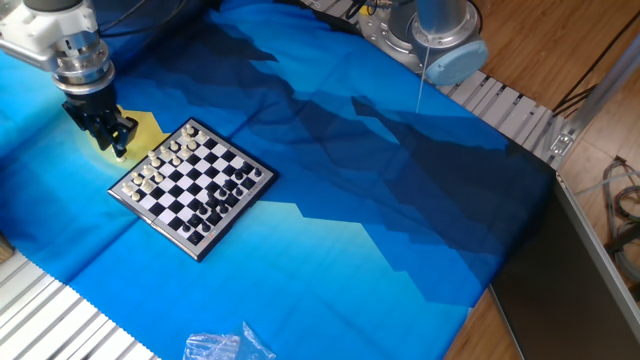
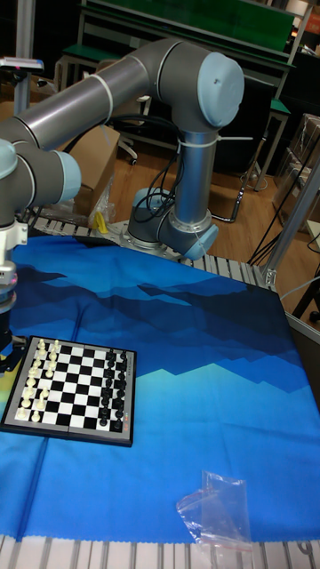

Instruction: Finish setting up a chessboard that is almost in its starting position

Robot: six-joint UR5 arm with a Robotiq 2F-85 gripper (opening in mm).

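Note:
The chessboard [image 1: 155, 224] lies on the blue cloth at the left, turned like a diamond. Its white pieces [image 1: 155, 172] stand along the upper-left side and its black pieces [image 1: 228, 192] along the lower-right side. My gripper [image 1: 117, 146] hangs just off the board's upper-left edge, over a yellow patch of the cloth, fingers pointing down and close together. Whether they hold a piece is too small to tell. In the tall fixed view the chessboard [image 2: 67, 433] sits at the lower left, and only a sliver of the gripper [image 2: 4, 342] shows at the left edge.
The arm's grey base [image 2: 173, 227] stands at the far side of the table. A crumpled clear plastic bag [image 1: 225, 345] lies near the front edge of the cloth. Ribbed metal table edges [image 1: 505, 105] border the cloth.

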